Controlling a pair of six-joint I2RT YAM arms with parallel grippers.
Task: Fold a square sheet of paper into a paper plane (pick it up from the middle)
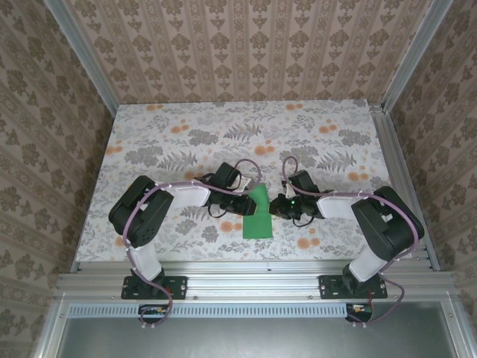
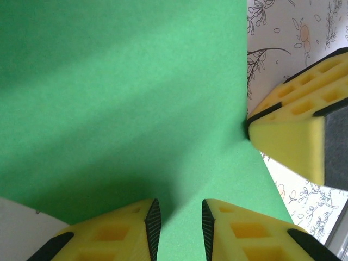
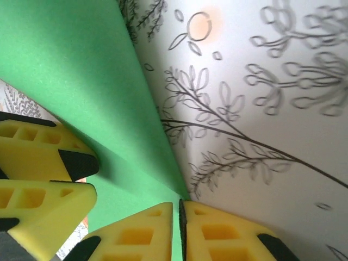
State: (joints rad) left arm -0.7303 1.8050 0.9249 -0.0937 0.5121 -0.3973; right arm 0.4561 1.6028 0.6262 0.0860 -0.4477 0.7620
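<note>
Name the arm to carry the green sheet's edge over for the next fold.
Probably right: the right gripper is slightly open at the edge of the green sheet; the left gripper stands open over it.

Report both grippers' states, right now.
Left gripper: open, jaws slightly apart, the green sheet of paper showing in the gap.
Right gripper: slightly open at that paper's edge.

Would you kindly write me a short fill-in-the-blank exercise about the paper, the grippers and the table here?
1. The square sheet of paper is bright ___.
2. It sits ___ the left gripper and the right gripper.
3. The right gripper's fingers are at the sheet's ___.
4. The table has a ___ pattern.
Missing words: green; between; edge; floral.
</note>
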